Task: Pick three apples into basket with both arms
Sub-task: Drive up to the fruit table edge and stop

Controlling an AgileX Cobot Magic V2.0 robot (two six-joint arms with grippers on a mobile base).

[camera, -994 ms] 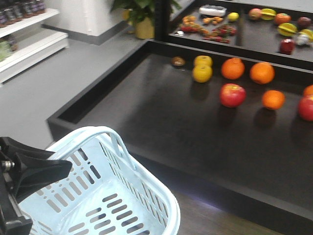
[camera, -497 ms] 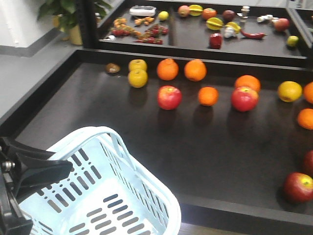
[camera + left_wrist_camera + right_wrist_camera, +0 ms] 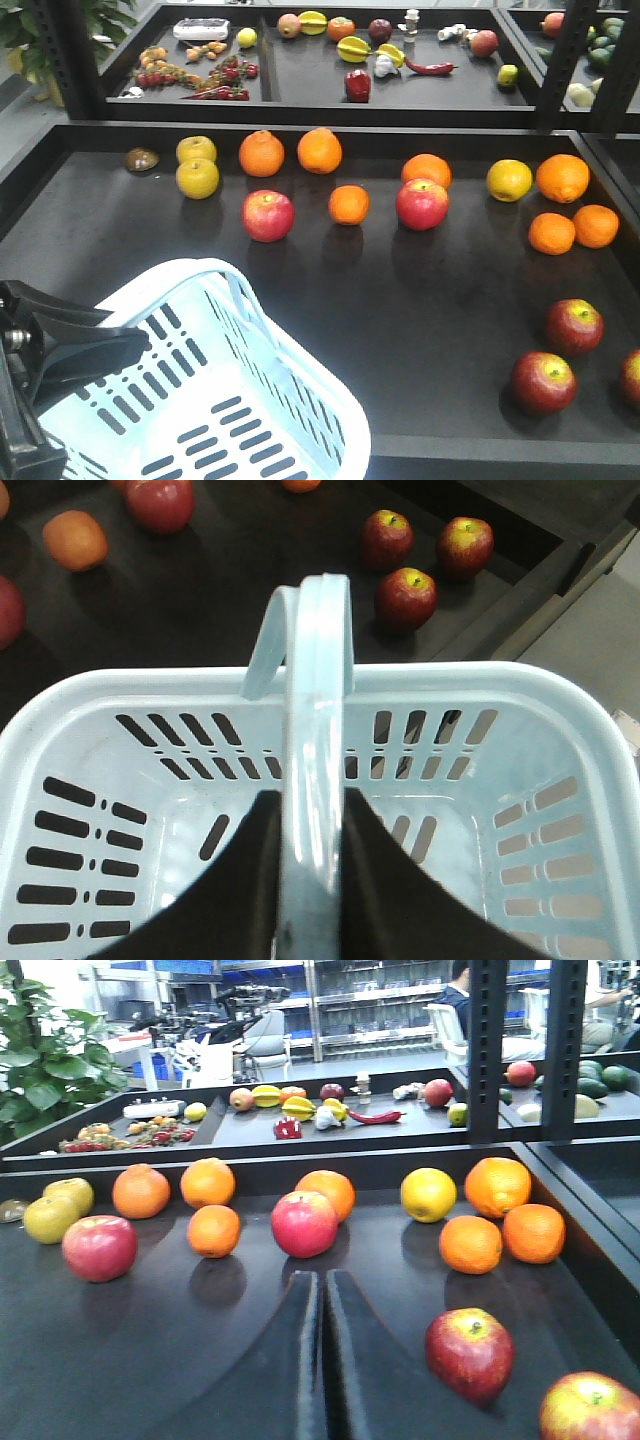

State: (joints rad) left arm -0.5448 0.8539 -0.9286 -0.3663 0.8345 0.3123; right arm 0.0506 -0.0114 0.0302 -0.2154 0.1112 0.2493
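Note:
A light blue basket (image 3: 250,420) hangs at the lower left, empty inside. My left gripper (image 3: 310,798) is shut on its handle (image 3: 318,680). Red apples lie on the black table: one mid-left (image 3: 268,215), one in the middle (image 3: 422,204), and two at the front right (image 3: 574,326) (image 3: 543,382), with a third cut off by the right edge (image 3: 632,375). My right gripper (image 3: 322,1278) is shut and empty, low over the table. A red apple (image 3: 304,1223) lies just ahead of it and another (image 3: 470,1353) to its right.
Oranges (image 3: 319,150) and yellow fruit (image 3: 197,178) lie among the apples. A raised back shelf (image 3: 300,95) holds mixed fruit and vegetables. The table has a raised rim (image 3: 500,465). Black rack posts (image 3: 565,60) stand at the back right.
The view has swung right across the table, bringing the front right apples into sight. The basket stays in my left gripper at the same place in the frame.

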